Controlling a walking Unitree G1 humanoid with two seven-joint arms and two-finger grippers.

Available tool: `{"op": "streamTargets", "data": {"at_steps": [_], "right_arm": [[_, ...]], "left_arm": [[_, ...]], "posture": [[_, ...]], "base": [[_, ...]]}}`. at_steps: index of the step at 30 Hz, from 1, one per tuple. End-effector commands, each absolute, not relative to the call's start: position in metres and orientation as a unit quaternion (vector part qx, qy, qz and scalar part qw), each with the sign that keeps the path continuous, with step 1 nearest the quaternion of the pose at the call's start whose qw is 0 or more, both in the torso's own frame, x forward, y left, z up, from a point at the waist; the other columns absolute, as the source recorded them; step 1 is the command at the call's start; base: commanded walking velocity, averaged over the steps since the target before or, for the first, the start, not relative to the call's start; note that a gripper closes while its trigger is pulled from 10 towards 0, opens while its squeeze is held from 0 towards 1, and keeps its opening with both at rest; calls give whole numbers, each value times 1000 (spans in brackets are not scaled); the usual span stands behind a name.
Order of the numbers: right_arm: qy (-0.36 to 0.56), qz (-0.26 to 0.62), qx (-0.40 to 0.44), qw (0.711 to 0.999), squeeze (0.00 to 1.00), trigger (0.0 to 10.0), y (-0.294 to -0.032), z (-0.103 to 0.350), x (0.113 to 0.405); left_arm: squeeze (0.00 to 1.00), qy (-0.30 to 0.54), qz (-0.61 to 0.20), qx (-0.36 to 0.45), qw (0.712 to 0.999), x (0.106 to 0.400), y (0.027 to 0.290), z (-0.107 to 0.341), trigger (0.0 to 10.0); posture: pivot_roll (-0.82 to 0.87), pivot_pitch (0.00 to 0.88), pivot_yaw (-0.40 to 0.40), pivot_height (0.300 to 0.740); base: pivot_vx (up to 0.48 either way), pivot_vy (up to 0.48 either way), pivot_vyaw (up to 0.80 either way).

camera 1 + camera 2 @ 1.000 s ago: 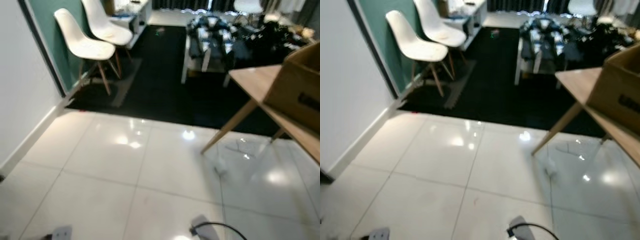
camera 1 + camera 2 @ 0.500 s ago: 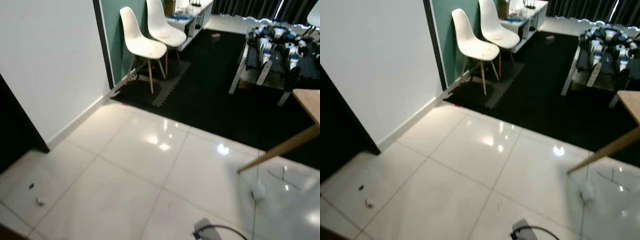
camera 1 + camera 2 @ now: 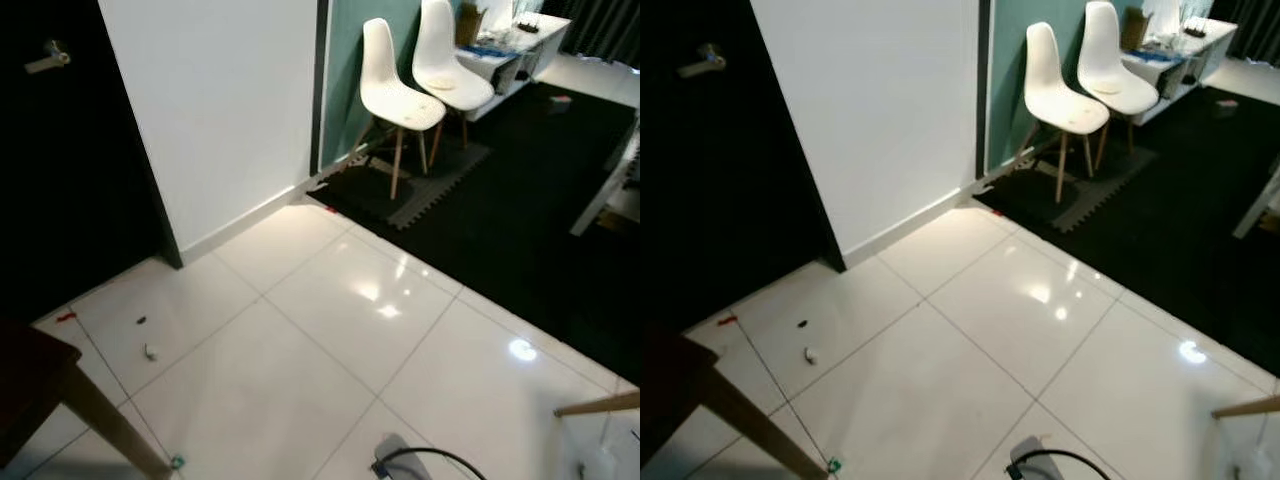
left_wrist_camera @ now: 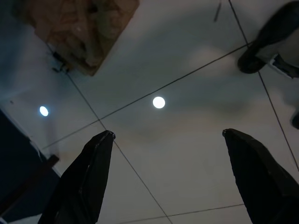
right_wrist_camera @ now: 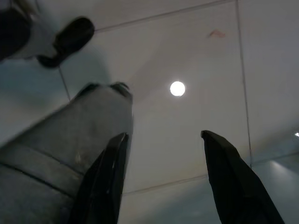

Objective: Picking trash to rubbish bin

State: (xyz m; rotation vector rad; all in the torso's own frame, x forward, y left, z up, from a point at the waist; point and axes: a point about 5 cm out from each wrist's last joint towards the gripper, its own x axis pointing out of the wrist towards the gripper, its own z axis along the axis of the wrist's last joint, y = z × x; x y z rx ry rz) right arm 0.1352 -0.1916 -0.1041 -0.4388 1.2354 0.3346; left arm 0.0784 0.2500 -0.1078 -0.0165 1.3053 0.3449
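The robot is at the searching step. Small bits of trash lie on the white floor near the dark doorway: a white scrap, a dark speck and a red piece. Both the left gripper and the right gripper hang released, fingers apart, grasping nothing. Next it likely must turn further left, toward the dark table

No legible text, labels, brands, numbers or signs. Glossy white tiled floor, plain white wall panel, two white moulded plastic chairs at far right: all unmarked. Small floor scraps too tiny to read.
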Motion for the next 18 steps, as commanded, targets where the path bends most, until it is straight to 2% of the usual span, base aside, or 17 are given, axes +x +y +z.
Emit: {"op": "streamTargets", "data": {"at_steps": [1,18], "right_arm": [[579,157,-202,774,0,10000,-192,-106,129],[575,166,-207,774,0,10000,-190,-106,131]], "left_arm": [[0,611,162,-7,775,74,250,-109,10000],[0,613,161,-9,773,72,247,-110,10000]], "posture": [[110,59,-5,740],[115,66,-3,740]], "base": [[0,0,788],[0,0,787]]}}
